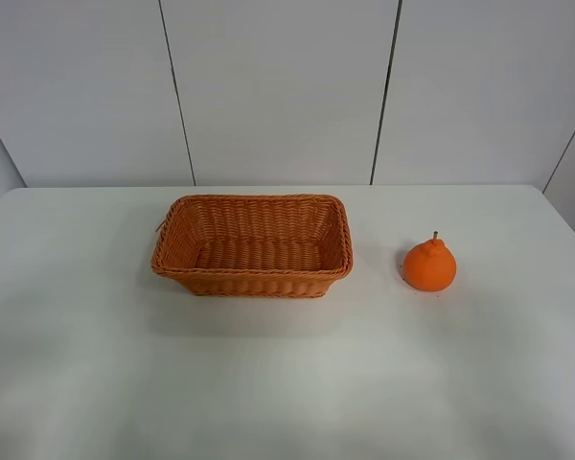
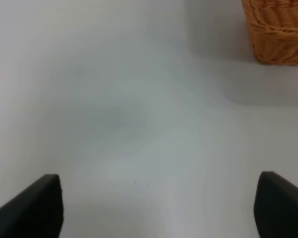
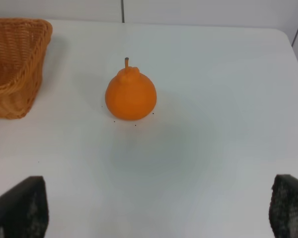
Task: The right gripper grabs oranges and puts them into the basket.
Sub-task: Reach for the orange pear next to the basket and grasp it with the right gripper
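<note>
One orange with a bumped top and short brown stem stands upright on the white table, to the right of the basket. The woven orange-brown basket sits near the table's middle and holds nothing. In the right wrist view the orange lies ahead of my right gripper, apart from it, with the basket's corner beside it. The right gripper's two black fingertips stand wide apart, open and holding nothing. My left gripper is open over bare table, with the basket's corner ahead. Neither arm shows in the exterior high view.
A white panelled wall stands behind the table's far edge. The table's right edge runs a short way beyond the orange.
</note>
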